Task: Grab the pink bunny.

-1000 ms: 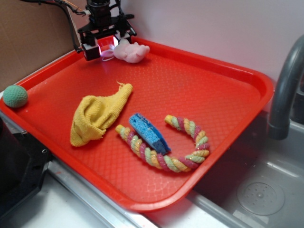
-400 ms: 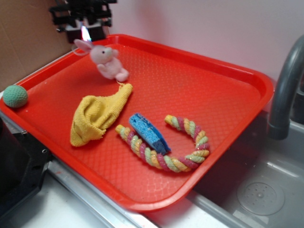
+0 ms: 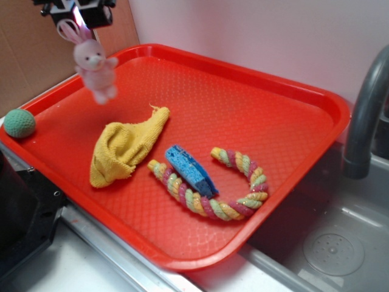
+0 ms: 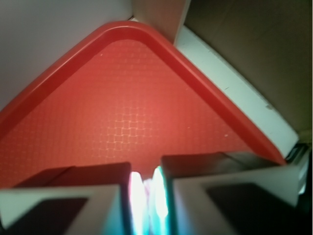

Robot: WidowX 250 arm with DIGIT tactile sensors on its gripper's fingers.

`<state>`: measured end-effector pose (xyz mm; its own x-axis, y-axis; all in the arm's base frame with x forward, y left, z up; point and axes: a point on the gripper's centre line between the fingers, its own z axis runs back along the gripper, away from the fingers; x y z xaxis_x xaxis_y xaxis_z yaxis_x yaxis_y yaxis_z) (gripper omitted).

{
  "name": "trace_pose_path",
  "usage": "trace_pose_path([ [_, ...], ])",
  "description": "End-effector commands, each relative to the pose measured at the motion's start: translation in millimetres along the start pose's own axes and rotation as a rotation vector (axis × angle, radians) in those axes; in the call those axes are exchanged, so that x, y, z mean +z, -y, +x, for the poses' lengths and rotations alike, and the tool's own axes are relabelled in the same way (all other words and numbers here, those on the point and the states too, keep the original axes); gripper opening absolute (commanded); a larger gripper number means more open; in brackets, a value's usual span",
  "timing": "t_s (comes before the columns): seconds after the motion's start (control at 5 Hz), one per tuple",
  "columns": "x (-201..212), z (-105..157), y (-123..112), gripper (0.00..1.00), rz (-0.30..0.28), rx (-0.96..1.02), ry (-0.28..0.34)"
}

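I'm looking at a red tray (image 3: pixel 292 85) set on a counter beside a steel sink, a pale wall behind it and brown cardboard off to the far-left corner; the pink bunny (image 3: pixel 93 62) hangs in the air above that corner, clear of the tray floor, dangling by its ears from the gripper (image 3: pixel 74 13) at the very top of the exterior view. I read the tool as clenched on the ears: in the wrist view the two pads sit almost together with only a thin bright sliver pinched between them, and the empty tray corner shows below. From the way the body droops and looks slightly blurred, I judge the toy to be very light, soft and floppy, nothing fragile about it, but an ear is thin plush and could slide out of a pinch if I swing it hard; a hold on the head or trunk would be surer, though the ears are what I have. Nearest beneath it is bare tray, then the crumpled yellow cloth (image 3: pixel 124 146) toward the middle, and beyond that the blue sponge (image 3: pixel 190 170) lying against the twisted rope toy (image 3: pixel 228 198), which curls around it. A green ball (image 3: pixel 19 123) rests just inside the tray's left rim, and the grey faucet (image 3: pixel 364 115) stands well apart on the right. I see nothing that blocks the bunny where it hangs
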<state>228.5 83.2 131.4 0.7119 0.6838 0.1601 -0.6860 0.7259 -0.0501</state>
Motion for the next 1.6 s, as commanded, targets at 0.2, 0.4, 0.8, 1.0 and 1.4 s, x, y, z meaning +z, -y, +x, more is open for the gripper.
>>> trace_pose_path([
  [0.2,-30,24,-24,1.00,-0.055,0.001,-0.065],
  [0.4,-38,10,-46,1.00,-0.074,0.248,0.034],
  [0.8,-56,1,-65,1.00,0.014,0.669,0.145],
  [1.0,-78,22,-59,1.00,0.019,0.617,0.109],
  [1.4,-108,32,-60,0.00,0.069,0.629,0.017],
])
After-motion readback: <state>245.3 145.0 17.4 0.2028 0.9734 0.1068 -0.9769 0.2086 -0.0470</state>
